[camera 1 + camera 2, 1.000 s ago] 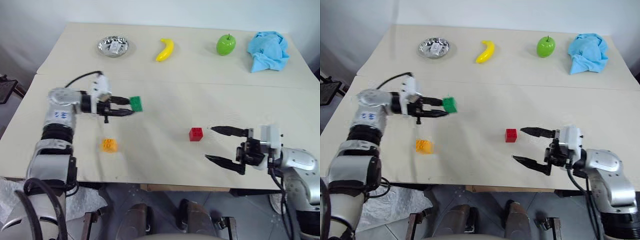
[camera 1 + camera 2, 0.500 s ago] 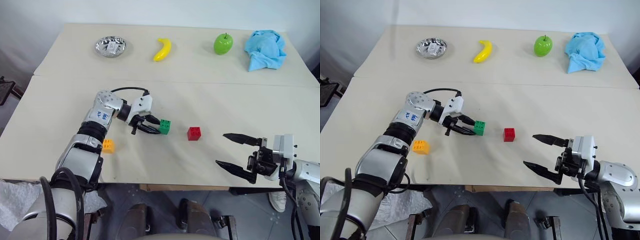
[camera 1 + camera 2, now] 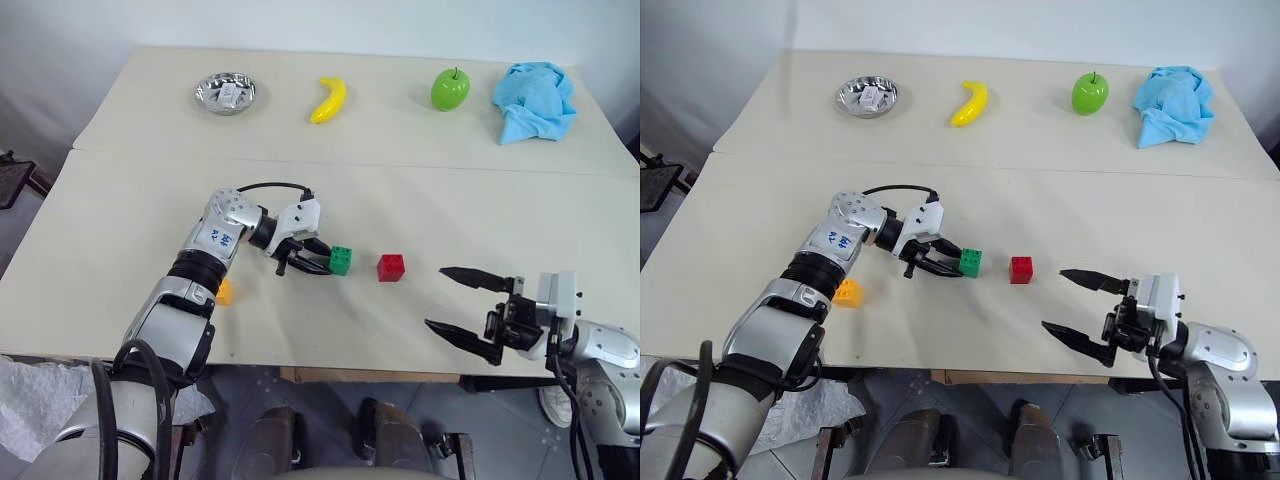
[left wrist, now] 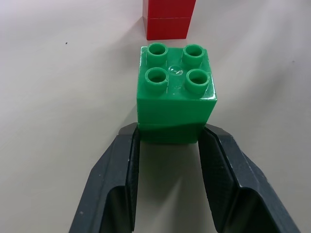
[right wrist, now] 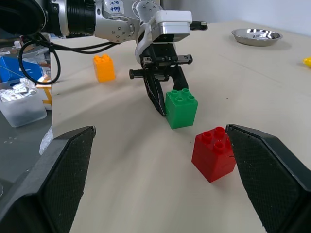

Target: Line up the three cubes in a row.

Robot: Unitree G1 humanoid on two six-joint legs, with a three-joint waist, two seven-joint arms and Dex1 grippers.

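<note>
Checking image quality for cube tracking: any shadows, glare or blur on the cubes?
Left wrist view: green cube sharp, soft shadow beneath, faint sheen on its top. Right wrist view: red cube crisp, the near fingers sharp too. Left eye view: even light, orange-yellow cube partly hidden behind the left arm.

Bare test room: plain beige table (image 3: 120,180), white wall (image 3: 300,20), tiled floor (image 3: 480,420).
</note>
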